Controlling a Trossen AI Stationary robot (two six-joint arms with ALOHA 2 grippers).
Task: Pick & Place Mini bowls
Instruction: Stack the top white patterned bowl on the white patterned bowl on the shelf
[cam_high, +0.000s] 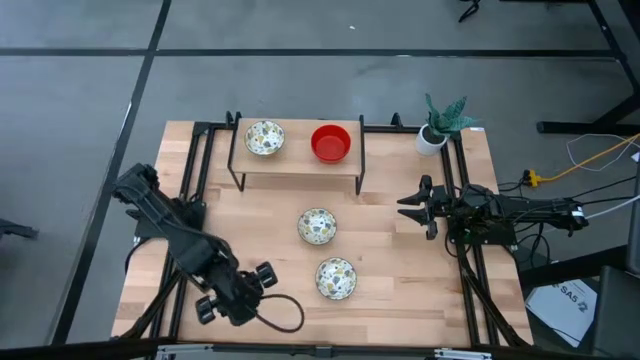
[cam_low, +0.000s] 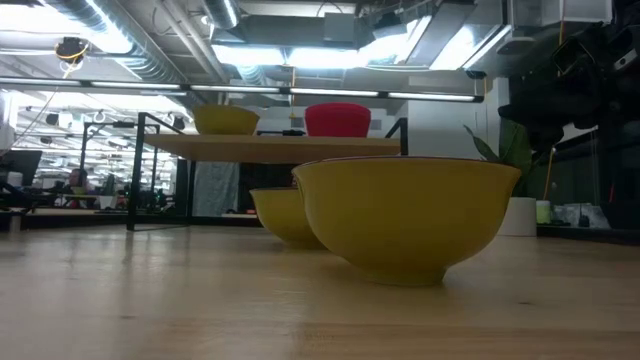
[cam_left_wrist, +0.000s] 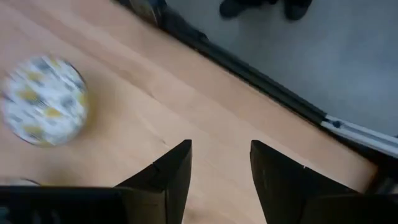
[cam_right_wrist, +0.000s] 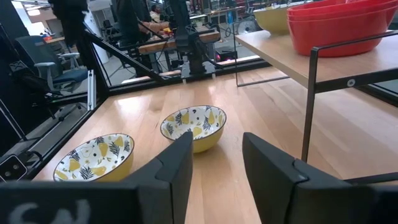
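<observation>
A shelf (cam_high: 297, 172) at the table's far side carries a red mini bowl (cam_high: 331, 143) and a floral-patterned mini bowl (cam_high: 264, 138). Two more patterned bowls, yellow outside, rest on their bases on the tabletop, one in the middle (cam_high: 317, 226) and one nearer the front (cam_high: 336, 278). My left gripper (cam_high: 263, 274) hangs open above the table near the front edge, to the left of the nearer bowl (cam_left_wrist: 43, 99), with bare wood between its fingers. My right gripper (cam_high: 408, 208) waits open at the right, pointing level toward the two bowls (cam_right_wrist: 193, 127).
A small white plant pot (cam_high: 432, 138) stands at the far right corner. Black frame rails (cam_high: 196, 165) run along the left and right sides of the table. A black cable loop (cam_high: 282, 315) hangs from my left gripper. Bare wood lies between the bowls and the right arm.
</observation>
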